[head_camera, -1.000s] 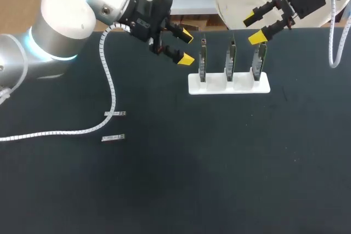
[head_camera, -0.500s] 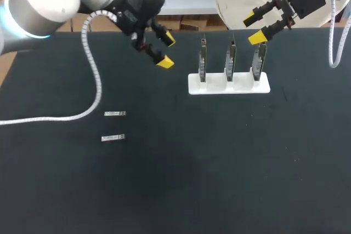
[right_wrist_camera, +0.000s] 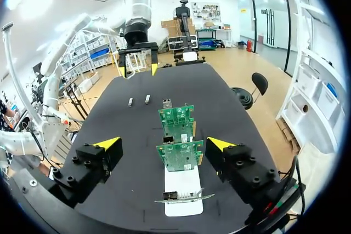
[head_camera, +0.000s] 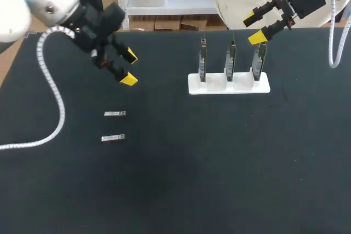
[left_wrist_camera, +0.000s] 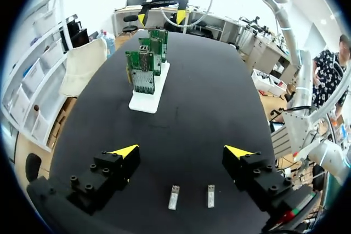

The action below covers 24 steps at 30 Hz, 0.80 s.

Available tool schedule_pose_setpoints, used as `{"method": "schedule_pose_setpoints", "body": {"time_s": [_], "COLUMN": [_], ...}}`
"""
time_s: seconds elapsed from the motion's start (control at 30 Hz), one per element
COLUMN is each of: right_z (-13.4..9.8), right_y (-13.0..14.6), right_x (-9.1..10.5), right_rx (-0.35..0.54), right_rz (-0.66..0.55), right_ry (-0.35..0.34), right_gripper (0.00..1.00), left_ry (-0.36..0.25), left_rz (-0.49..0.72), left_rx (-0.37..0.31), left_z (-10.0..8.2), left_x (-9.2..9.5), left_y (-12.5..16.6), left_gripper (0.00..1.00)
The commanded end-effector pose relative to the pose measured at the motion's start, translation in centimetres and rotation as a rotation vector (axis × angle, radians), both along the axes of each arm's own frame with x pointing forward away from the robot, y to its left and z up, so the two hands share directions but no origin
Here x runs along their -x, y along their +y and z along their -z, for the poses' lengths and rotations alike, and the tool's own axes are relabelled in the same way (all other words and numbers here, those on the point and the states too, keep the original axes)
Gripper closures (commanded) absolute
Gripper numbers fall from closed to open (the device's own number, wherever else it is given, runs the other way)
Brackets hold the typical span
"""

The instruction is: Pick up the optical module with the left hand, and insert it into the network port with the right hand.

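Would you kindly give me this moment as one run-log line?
left gripper: jaws open, empty, near two optical modules | right gripper: jaws open, empty, near circuit boards on white stand

There were two optical modules on the one black table [head_camera: 219,168], both left of the middle in the head view: the upper module [head_camera: 115,114] and the lower module [head_camera: 113,137]. One white stand [head_camera: 228,87] was at the upper middle, and it carried three green circuit boards: the left board [head_camera: 203,58], the middle board [head_camera: 231,58] and the right board [head_camera: 258,58]. Two grippers were counted, the left gripper [head_camera: 129,67] at upper left and the right gripper [head_camera: 253,27] at upper right. Each had two yellow tips, four in total.
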State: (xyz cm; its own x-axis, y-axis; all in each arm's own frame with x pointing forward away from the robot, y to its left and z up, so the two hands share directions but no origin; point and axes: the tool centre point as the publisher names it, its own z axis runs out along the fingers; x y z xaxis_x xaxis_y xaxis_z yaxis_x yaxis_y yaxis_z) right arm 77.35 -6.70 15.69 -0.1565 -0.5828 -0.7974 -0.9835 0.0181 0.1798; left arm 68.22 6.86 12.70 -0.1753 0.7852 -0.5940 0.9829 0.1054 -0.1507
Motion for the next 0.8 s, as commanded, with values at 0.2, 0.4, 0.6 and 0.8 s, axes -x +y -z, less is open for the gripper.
{"method": "schedule_pose_setpoints", "body": {"time_s": [0.2,0.4,0.6,0.8], "right_z": [0.0,0.0,0.0,0.0], "right_y": [0.0,0.0,0.0,0.0], "right_x": [0.1,0.1,0.1,0.1], "right_rx": [0.001,0.001,0.001,0.001], "right_rz": [0.003,0.003,0.003,0.003], "right_ry": [-0.002,-0.002,-0.002,-0.002], "right_gripper": [0.0,0.0,0.0,0.0], "left_ry": [-0.09,-0.09,-0.09,-0.15], "left_rz": [-0.067,-0.067,-0.067,-0.016], "left_rx": [0.029,0.029,0.029,-0.124], "left_z": [-0.5,-0.5,-0.5,0.6], "left_x": [2.4,2.4,2.4,2.7], "left_y": [0.9,0.9,0.9,0.1], "left_gripper": [0.0,0.0,0.0,0.0]}}
